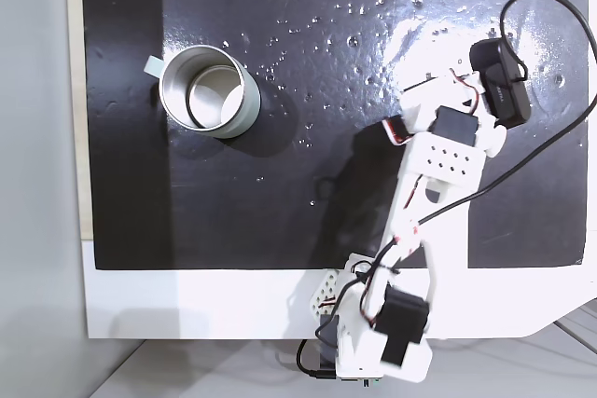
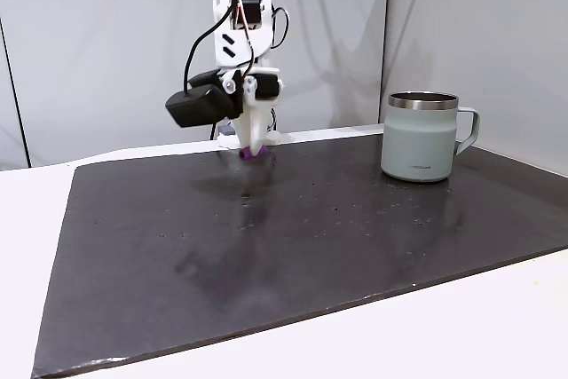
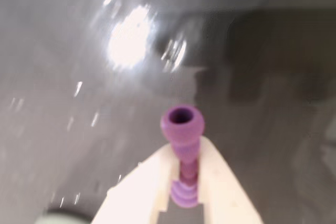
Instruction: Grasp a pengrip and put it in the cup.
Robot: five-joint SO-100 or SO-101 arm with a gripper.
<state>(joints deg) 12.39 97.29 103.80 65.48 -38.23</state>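
Pengrip (image 3: 182,145), purple and ribbed, was clamped lengthwise between the two white fingers (image 3: 142,192) of the tool (image 3: 184,182), its hollow end projecting past the tips in the wrist view. In a fixed view the tool (image 2: 252,150) pointed downward, pengrip (image 2: 251,154) at its tip, raised just above the dark mat (image 2: 266,246) on the white surface (image 2: 497,335). Cup (image 2: 424,136) stood upright at roughly 3 o'clock from the tool, well apart, handle outward. Seen from above, the cup (image 1: 210,90) sat at the mat's 10 o'clock area.
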